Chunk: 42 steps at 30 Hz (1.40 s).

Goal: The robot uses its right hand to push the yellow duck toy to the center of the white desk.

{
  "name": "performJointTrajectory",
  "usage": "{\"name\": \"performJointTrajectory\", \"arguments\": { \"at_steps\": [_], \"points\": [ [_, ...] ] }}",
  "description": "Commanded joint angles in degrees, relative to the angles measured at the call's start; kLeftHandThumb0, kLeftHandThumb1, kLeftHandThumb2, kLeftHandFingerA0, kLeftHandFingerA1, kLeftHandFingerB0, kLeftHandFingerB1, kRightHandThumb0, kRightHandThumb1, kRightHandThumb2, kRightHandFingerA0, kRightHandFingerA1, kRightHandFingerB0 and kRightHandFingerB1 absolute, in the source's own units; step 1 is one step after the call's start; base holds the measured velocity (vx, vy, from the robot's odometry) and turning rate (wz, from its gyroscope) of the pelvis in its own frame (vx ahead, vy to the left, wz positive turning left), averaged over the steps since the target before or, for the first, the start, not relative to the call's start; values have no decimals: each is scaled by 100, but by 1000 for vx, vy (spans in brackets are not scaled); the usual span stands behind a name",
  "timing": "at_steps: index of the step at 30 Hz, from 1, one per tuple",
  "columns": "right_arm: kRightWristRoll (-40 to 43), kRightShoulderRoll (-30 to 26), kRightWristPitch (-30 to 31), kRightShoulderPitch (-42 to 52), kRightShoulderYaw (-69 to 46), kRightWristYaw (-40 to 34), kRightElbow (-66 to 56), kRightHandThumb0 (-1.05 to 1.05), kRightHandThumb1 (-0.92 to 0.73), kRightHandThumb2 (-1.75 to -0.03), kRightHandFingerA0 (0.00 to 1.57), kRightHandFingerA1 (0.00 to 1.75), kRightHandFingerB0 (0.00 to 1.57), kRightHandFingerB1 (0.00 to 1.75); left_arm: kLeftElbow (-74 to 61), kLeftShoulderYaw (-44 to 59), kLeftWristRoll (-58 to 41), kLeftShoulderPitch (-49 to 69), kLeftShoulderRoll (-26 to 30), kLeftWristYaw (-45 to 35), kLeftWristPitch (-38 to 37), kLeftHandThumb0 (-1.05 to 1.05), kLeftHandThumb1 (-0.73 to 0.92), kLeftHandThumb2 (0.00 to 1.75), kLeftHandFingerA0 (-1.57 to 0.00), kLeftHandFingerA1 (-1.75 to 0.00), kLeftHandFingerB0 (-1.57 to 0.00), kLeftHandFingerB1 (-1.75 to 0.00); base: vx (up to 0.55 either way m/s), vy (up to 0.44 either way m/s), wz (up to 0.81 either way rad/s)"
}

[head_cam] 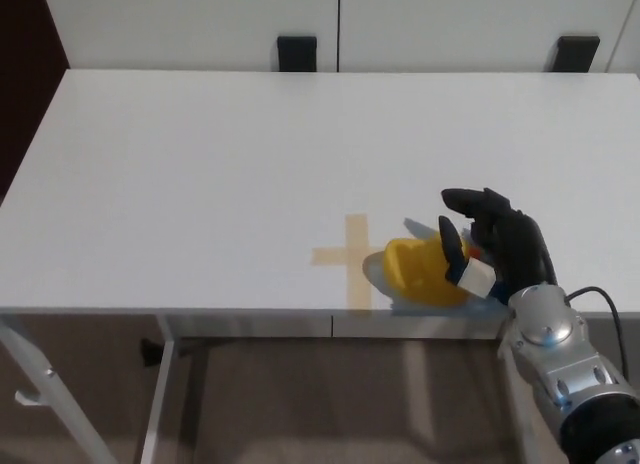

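The yellow duck toy (pixel 418 272) lies on the white desk (pixel 220 174) near its front edge, just right of a tan tape cross (pixel 348 258). My right hand (pixel 492 246) rests against the duck's right side, its black fingers apart and its thumb lying over the toy. The hand holds nothing. The duck's right part is hidden behind the hand. My left hand does not show.
Two black brackets (pixel 296 52) (pixel 577 52) sit at the desk's far edge against a white wall. The desk's front edge runs just below the duck. A silver forearm with a cable (pixel 565 359) comes in from the lower right.
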Motion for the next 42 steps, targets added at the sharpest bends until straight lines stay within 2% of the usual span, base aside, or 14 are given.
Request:
{"name": "performJointTrajectory", "arguments": {
  "at_steps": [1,7,16,17,19,20,22,23,29,31,32,37,38,42],
  "points": [
    [-361,372,-447,-20,65,-1603,178,-80,-68,-106,5,43,14,47,-191,-20,-70,89,-71,-225,-549,3,41,122,-91,-79,-86,-72,0,0,0],
    [-343,778,-422,-60,70,-2020,189,-79,-89,-67,6,37,21,33,-188,-51,-20,65,-84,-218,-523,-2,41,112,-91,-82,-88,-72,0,0,0],
    [-296,1286,-499,-79,0,-2584,251,-76,-87,-67,7,37,23,33,-252,-44,-69,37,-175,-326,-571,6,39,121,-90,-82,-87,-75,0,0,0],
    [-385,1380,-586,-36,38,-2898,309,-74,-66,-102,8,51,23,50,-224,-29,-95,27,-210,-354,-592,7,37,125,-93,-82,-87,-75,0,0,0],
    [-491,1473,-706,9,86,-3264,392,-74,-66,-102,8,51,23,50,-191,-6,-121,21,-245,-388,-616,7,37,125,-93,-82,-87,-75,0,0,0],
    [-564,1500,-693,25,133,-3464,448,-73,-86,-66,15,44,32,37,-203,-11,-110,37,-261,-382,-618,4,38,122,-93,-80,-91,-75,0,0,0],
    [-601,1508,-670,27,165,-3575,487,-73,-86,-66,15,44,32,37,-217,-18,-97,49,-268,-374,-615,4,38,122,-93,-80,-91,-75,0,0,0],
    [-671,1500,-631,26,219,-3752,529,-73,-68,-102,8,49,24,50,-272,-37,-76,67,-279,-355,-567,-1,41,115,-95,-80,-91,-76,0,0,0],
    [-815,1460,-537,-69,336,-4196,644,-72,-68,-103,4,45,22,49,-277,-43,-77,100,-316,-473,-655,6,32,129,-94,-82,-96,-81,0,0,0],
    [-873,1433,-442,-127,398,-4287,684,-72,-68,-103,4,45,22,49,-269,-74,-27,121,-321,-478,-710,6,32,129,-94,-82,-96,-81,0,0,0],
    [-938,1401,-386,-152,461,-4339,694,-69,-87,-66,10,37,29,34,-266,-88,-12,143,-337,-499,-762,7,32,132,-94,-81,-95,-81,0,0,0],
    [-1083,1319,-206,-255,624,-4543,759,-70,-88,-68,9,36,28,34,-316,-97,-25,189,-400,-520,-760,5,33,129,-93,-80,-94,-80,0,0,0],
    [-1123,1305,-120,-336,663,-4633,801,-73,-69,-105,2,39,19,50,-371,-104,-32,209,-431,-520,-744,3,37,125,-94,-78,-96,-84,0,0,0],
    [-1146,1326,-58,-509,729,-4697,885,-76,-68,-104,2,37,15,48,-456,-122,-39,234,-475,-563,-774,1,34,127,-96,-79,-94,-83,0,0,0]
  ]
}}
